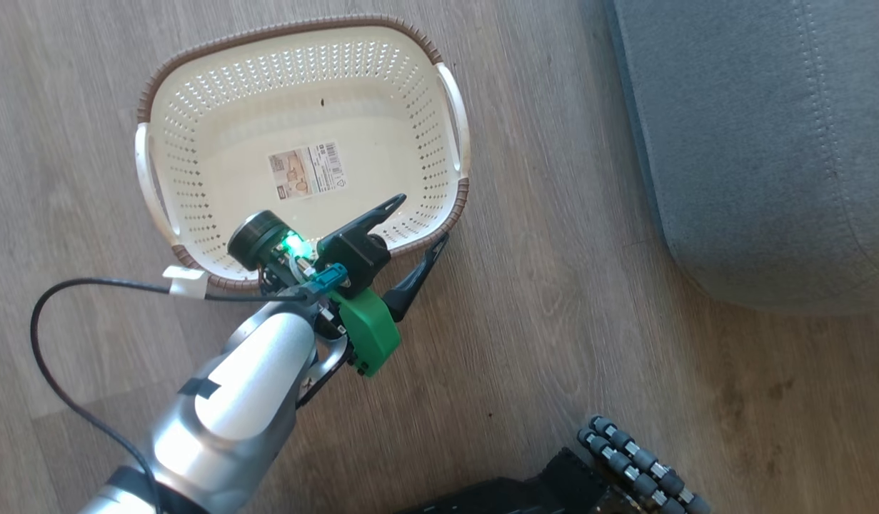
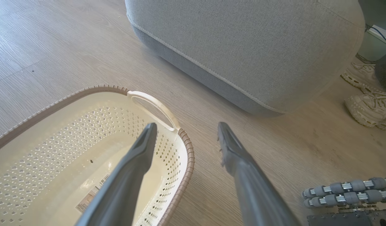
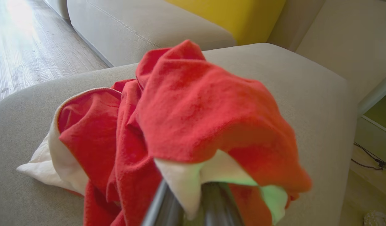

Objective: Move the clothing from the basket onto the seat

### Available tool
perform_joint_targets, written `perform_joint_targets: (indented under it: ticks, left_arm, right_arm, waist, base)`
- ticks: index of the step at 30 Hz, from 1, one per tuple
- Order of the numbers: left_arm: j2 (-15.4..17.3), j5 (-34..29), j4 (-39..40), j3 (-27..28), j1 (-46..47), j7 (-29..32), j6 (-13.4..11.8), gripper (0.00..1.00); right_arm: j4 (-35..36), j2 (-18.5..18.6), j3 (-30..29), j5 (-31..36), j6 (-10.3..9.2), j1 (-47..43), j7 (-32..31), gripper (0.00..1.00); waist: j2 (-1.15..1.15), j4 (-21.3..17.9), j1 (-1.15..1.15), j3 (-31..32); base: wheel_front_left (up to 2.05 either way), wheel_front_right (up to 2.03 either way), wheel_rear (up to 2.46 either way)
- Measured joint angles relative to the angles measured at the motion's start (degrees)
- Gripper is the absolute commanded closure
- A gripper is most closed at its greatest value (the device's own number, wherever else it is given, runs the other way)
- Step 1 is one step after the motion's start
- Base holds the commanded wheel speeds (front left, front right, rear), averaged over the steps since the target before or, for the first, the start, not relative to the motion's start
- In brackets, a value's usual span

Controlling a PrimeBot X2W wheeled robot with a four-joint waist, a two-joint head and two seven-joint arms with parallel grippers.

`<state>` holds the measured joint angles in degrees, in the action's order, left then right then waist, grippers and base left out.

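1. The right gripper [image 3: 193, 207] has its two fingers pressed together on the clothing [image 3: 193, 103]. A fold of white trim and bright red fabric is pinched between them and drapes over the fingertips, hiding them.
2. From that grip the clothing bunches up in front of the fingers. Its lower folds and a white panel at the left rest on the seat [image 3: 305, 94], so the garment is over the seat cushion and partly touching it.
3. Beyond the seat in the right wrist view are another pale cushion with a stitched seam and a yellow cushion [image 3: 230, 15]. Wooden floor [image 3: 29, 47] shows at the left.
4. The left gripper [image 1: 421, 221] is spread wide, with nothing between its fingers. It hovers at the near right corner of the basket [image 1: 303, 28].
5. One finger of the left gripper is over the basket's inside and the other is outside the brown rim, over the floor.
6. The basket stands on the wooden floor, and a label sticker [image 1: 308, 170] shows on its bottom.
7. In the head view the seat lies to the right of the basket, apart from it, with a strip of floor between.
8. A black cable [image 1: 46, 343] loops from the left forearm. The robot's grey roller wheels [image 1: 643, 467] sit at the lower right, and pale trainers [image 2: 367, 106] lie beside the seat.
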<state>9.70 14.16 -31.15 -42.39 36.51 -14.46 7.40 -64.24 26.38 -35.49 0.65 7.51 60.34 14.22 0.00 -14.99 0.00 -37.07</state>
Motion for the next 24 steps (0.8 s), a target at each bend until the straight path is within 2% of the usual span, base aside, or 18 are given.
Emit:
perform_joint_targets:
  ticks: [1,2,5,13,20,24]
  left_arm:
    - [0.0,0.0,-0.1,0.0,0.0,0.0,0.0,0.0]
    - [-0.1,0.0,-0.2,0.0,0.0,0.0,0.0,0.0]
    - [-0.6,0.0,-0.4,-0.1,0.0,0.0,0.0,0.0]
    - [-1.9,0.6,-0.5,0.1,-0.4,0.0,0.0,0.0]
    - [-3.0,1.1,-0.5,3.0,-1.7,0.0,-0.1,0.0]
    - [-3.8,1.7,-0.5,5.8,-3.7,0.0,-0.6,0.0]
  right_arm:
    - [0.2,-0.3,0.6,-0.6,0.0,-0.1,0.0,0.39]
    - [0.7,-0.4,1.1,-1.0,0.0,-0.5,0.0,0.0]
    - [2.7,-0.4,2.8,-3.3,0.0,-3.4,0.3,0.0]
    - [7.7,-1.4,12.2,-9.5,0.0,-15.0,0.4,0.0]
    - [16.7,-2.3,21.9,-14.4,0.0,-22.5,0.4,0.0]
    - [21.9,-4.5,27.2,-15.8,0.0,-27.2,0.4,0.0]
  waist:
    - [0.0,0.0,0.0,0.2]
    - [0.0,-0.1,0.0,0.4]
    - [0.0,0.0,0.0,1.1]
    - [0.0,0.7,0.0,4.3]
    - [0.0,2.0,0.0,7.8]
    - [0.0,3.4,0.0,10.3]
  base:
    - [0.0,0.0,0.0]
    - [0.0,0.0,0.0]
    - [0.0,0.0,0.0]
    - [0.0,0.0,0.0]
    - [0.0,0.0,0.0]
    - [0.0,0.0,0.0]
